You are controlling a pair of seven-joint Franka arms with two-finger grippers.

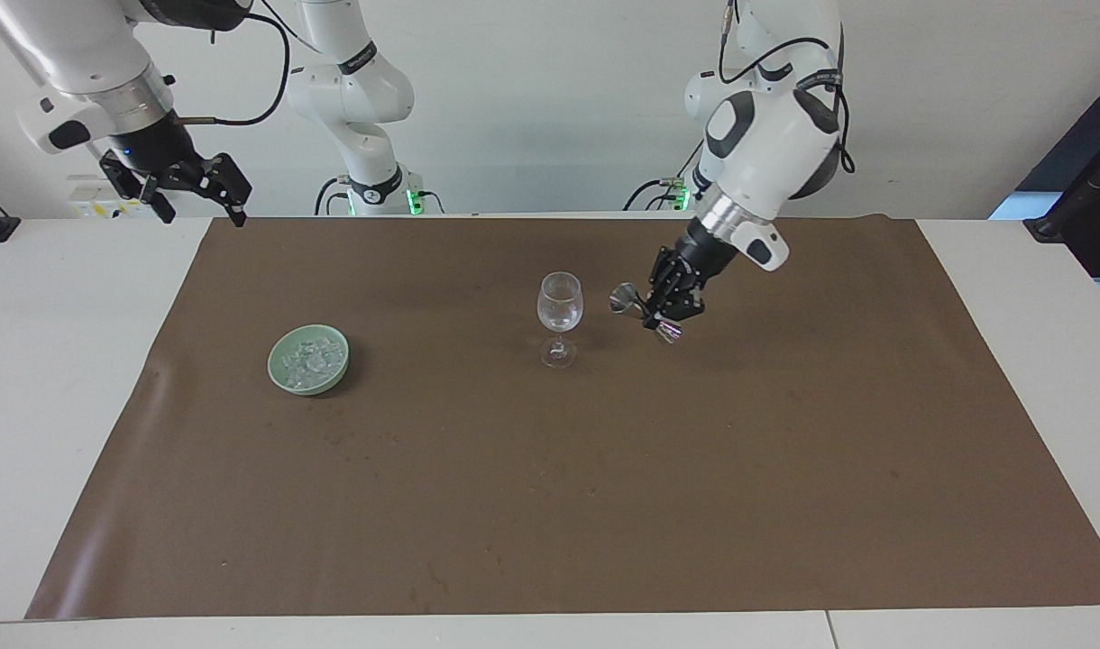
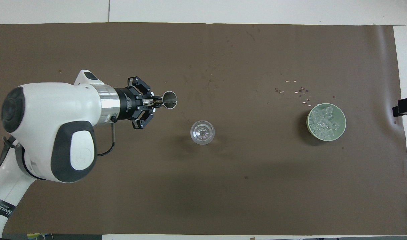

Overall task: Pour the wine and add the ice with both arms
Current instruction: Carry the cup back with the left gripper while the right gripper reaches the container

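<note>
A clear stemmed wine glass (image 1: 560,311) (image 2: 202,132) stands upright mid-mat; I cannot tell whether wine is in it. My left gripper (image 1: 651,315) (image 2: 158,101) is shut on the waist of a small metal jigger (image 1: 624,298) (image 2: 170,100). It holds the jigger tilted in the air, beside the glass toward the left arm's end and clear of the rim. The ice (image 1: 311,361) (image 2: 323,121) is heaped in a pale green bowl (image 1: 284,377) (image 2: 309,125) toward the right arm's end. My right gripper (image 1: 200,205) hangs open and empty, high over the mat's side edge beside the bowl, waiting.
A brown mat (image 1: 604,496) (image 2: 223,193) covers most of the white table (image 1: 63,361). Small droplets (image 2: 300,91) speckle the mat just farther from the robots than the bowl. A black piece (image 2: 403,106) juts in at the mat's edge beside the bowl.
</note>
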